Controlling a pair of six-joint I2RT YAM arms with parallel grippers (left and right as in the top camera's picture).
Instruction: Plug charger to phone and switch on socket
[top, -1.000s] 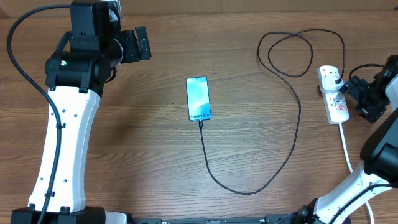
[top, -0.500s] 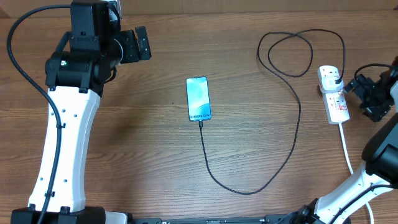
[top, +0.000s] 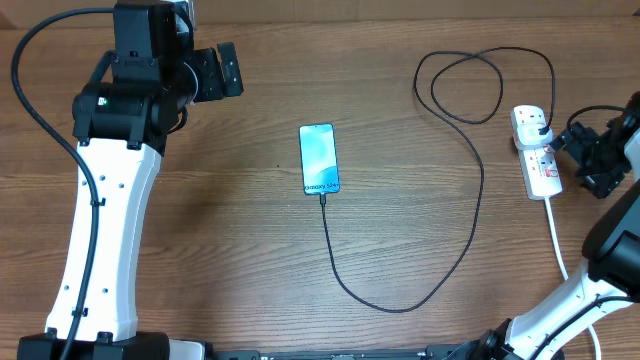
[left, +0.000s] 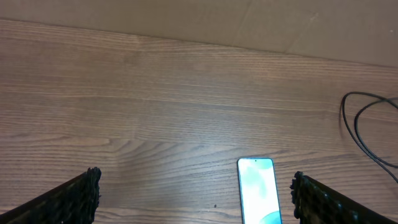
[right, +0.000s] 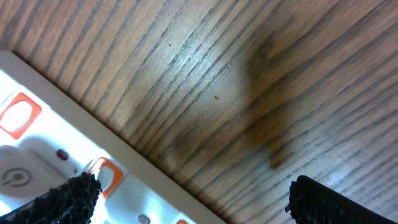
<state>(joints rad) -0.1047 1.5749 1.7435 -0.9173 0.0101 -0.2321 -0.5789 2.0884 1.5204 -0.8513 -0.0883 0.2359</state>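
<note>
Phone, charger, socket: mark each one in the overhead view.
phone (top: 319, 158): overhead view, middle of the screen.
charger (top: 483, 180): overhead view, right-hand run of the cable.
socket (top: 545, 178): overhead view, white body below the black plug.

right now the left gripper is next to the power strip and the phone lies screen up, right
No: the overhead view shows the right gripper next to the power strip; the left gripper is far across the table. The phone does lie screen up.
</note>
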